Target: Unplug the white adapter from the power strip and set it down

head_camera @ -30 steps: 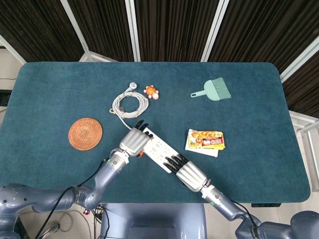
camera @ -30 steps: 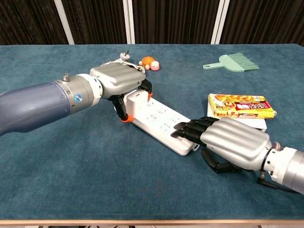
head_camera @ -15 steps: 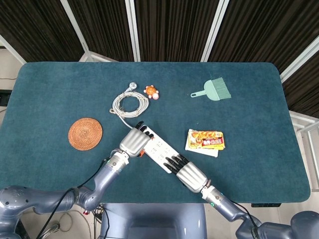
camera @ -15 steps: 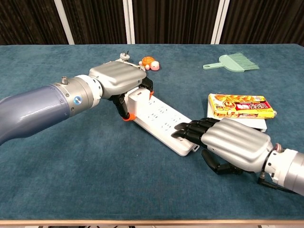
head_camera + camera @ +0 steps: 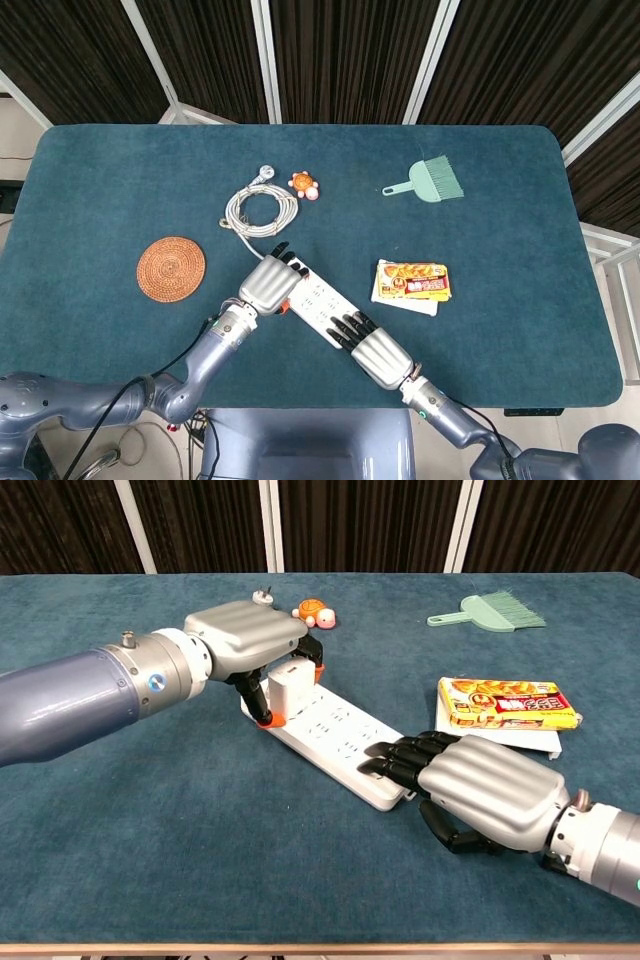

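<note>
We see the left hand (image 5: 245, 640) grasping the white adapter (image 5: 294, 685), fingers curled around it at the far end of the power strip (image 5: 330, 735); from the chest view we cannot tell whether the adapter has come clear of its socket or still sits in it. The right hand (image 5: 480, 792) presses flat on the near end of the power strip, its dark fingertips (image 5: 385, 765) resting on the white casing, holding nothing. In the head view the strip (image 5: 318, 300) lies diagonally between the two hands (image 5: 268, 283) (image 5: 375, 352). Beyond the strip's far end we see a coiled white cable (image 5: 258, 207) and, just beside it, a small orange toy (image 5: 304, 185). To the strip's left lies a round woven coaster (image 5: 171, 268), to its right a snack packet (image 5: 413, 284), and well beyond that a green hand brush (image 5: 430, 180), all on the teal table (image 5: 500, 250).
</note>
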